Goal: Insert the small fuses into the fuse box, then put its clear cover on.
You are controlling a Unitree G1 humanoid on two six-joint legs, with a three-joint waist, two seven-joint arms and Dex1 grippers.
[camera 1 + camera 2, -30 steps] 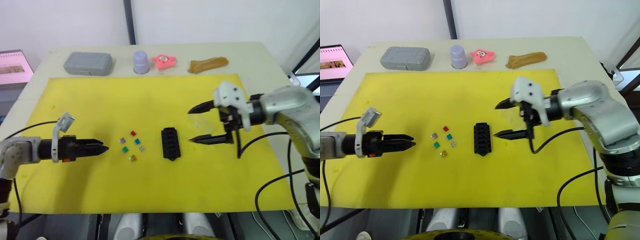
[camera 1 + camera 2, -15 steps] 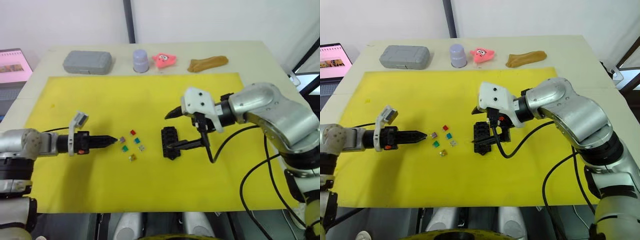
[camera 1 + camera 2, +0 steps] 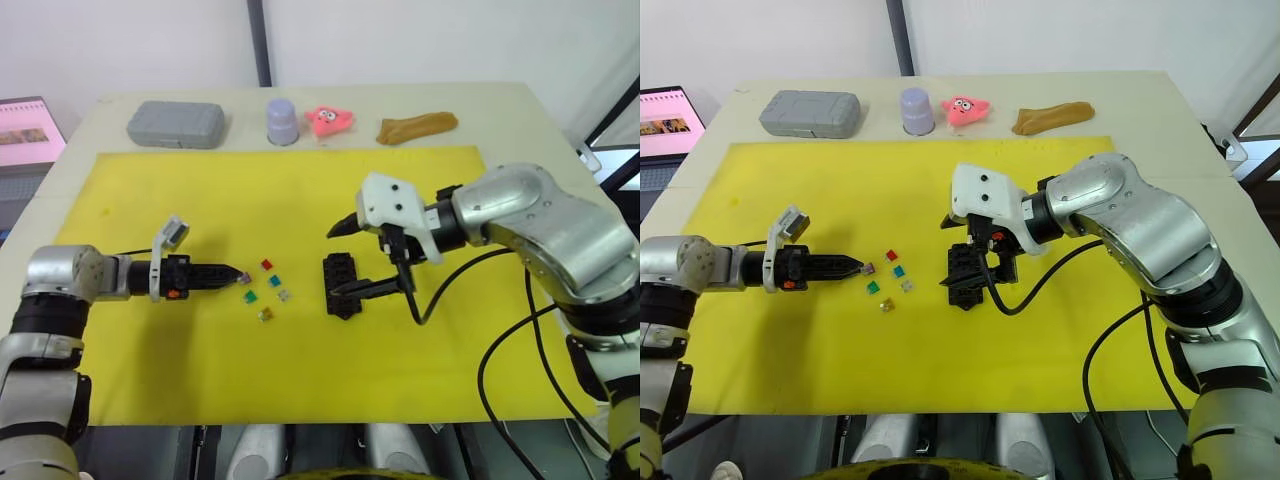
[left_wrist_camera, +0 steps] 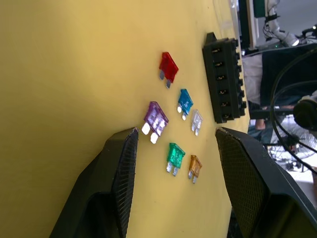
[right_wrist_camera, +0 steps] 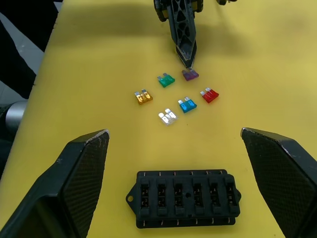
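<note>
Sitting on the yellow mat (image 3: 840, 380) covering the pale counter (image 3: 1120, 95): small black rectangular fuse box with one row of six slots (image 5: 184, 198), all slots looking empty. Lying loose just left of it, six tiny blade fuses (image 5: 174, 96): red, purple, green, teal, pale grey, amber. Hovering over the fuse box, right gripper (image 3: 965, 252), jaws spread wide, partly hiding the box from the head cameras. Pointing at the purple fuse (image 4: 155, 118), left gripper (image 4: 174, 144), jaws set narrowly apart, fuse lying between the tips, not held. Clear cover too hard to make out. No readable writing anywhere. Resting along the far counter edge: grey hard case (image 3: 810, 113), lavender cup (image 3: 917, 111), pink star toy (image 3: 964, 109), brown lump (image 3: 1052, 117).
</note>
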